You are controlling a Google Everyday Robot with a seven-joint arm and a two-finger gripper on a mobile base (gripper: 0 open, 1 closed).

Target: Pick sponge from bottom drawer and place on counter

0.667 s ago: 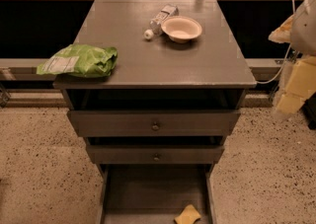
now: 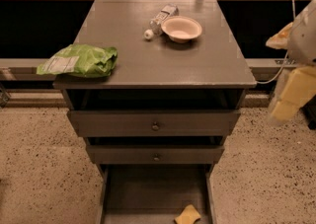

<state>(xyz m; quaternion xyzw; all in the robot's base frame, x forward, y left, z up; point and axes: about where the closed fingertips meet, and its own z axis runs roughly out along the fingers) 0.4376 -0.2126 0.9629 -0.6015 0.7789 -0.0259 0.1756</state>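
The pale-yellow sponge (image 2: 187, 214) lies on the floor of the open bottom drawer (image 2: 133, 193), near its front right corner. The grey counter (image 2: 158, 55) tops the cabinet above. My gripper (image 2: 292, 94) hangs at the right edge of the view, to the right of the counter's front corner and well above the drawer, far from the sponge. Nothing shows in it.
On the counter stand a white bowl (image 2: 181, 28), a plastic bottle lying on its side (image 2: 160, 18) with a small white cap (image 2: 148, 34), and a green chip bag (image 2: 79, 61) overhanging the left edge. Two shut drawer fronts with knobs (image 2: 155, 126) sit above the open drawer. Speckled floor surrounds the cabinet.
The view has not shifted; the cabinet sits in the same place in the frame. The sponge has not moved in the drawer.
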